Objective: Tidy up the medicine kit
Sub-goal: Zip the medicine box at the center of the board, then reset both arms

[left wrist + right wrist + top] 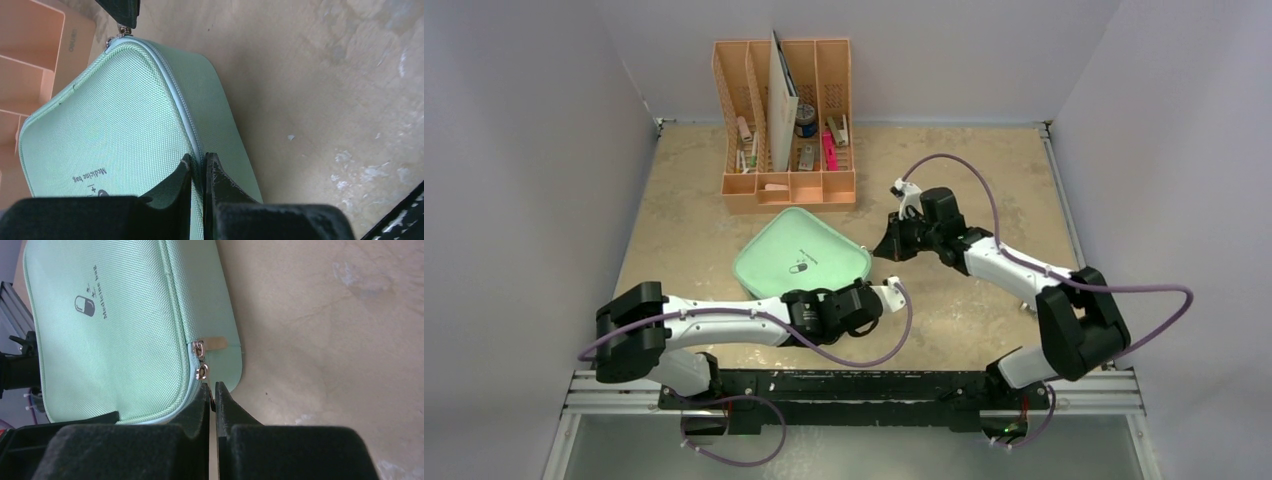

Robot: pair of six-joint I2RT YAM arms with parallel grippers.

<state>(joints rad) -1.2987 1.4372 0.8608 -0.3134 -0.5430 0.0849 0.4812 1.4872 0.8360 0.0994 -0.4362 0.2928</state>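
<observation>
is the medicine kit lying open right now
No: the medicine kit lies shut, lid flat, its zip closed along the visible side up to the zipper pulls.

Left pincer [198, 159], right pincer [211, 387]: both closed

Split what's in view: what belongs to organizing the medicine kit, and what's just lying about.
Job in hand:
medicine kit, zipped closed
its zip pull
left gripper, pinching the kit's seam
right gripper, shut on the pull

Lying about:
peach desk organizer at the back
stationery in it
</observation>
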